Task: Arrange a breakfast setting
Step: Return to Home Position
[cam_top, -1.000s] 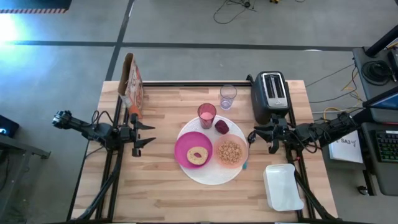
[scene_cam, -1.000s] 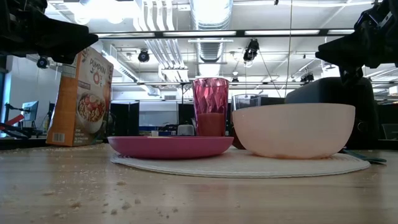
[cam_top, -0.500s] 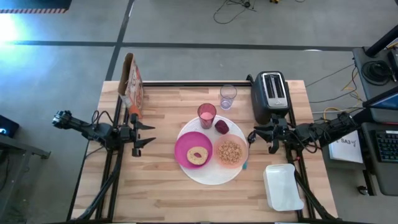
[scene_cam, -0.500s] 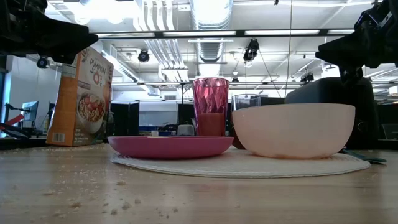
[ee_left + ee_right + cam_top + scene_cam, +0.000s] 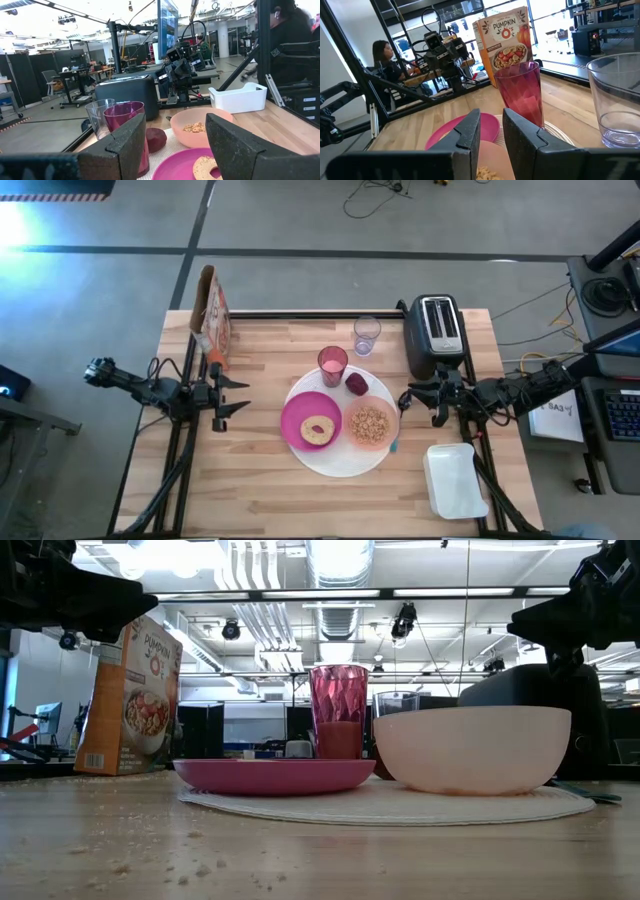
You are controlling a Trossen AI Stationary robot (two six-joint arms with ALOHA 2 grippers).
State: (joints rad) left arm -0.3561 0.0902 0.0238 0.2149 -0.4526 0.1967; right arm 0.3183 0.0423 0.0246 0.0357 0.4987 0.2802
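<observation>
The large white placemat (image 5: 340,465) lies on the table's middle. On it rest the magenta plate (image 5: 295,420) holding the bagel (image 5: 319,429), the peach bowl (image 5: 392,425) with cereal, and the dark red fruit (image 5: 357,383). The pink cup (image 5: 332,366) stands at the white placemat's far edge. My left gripper (image 5: 232,397) hovers open above the table's left part, pointing at the plate. At the right, my right gripper (image 5: 410,398) faces it, fingers a little apart with nothing between them (image 5: 491,117).
A clear glass (image 5: 366,335) and a black toaster (image 5: 436,335) stand at the far right. A cereal box (image 5: 212,315) is at the far left corner, and a white container (image 5: 455,480) at the near right. Crumbs dot the near tabletop (image 5: 150,860).
</observation>
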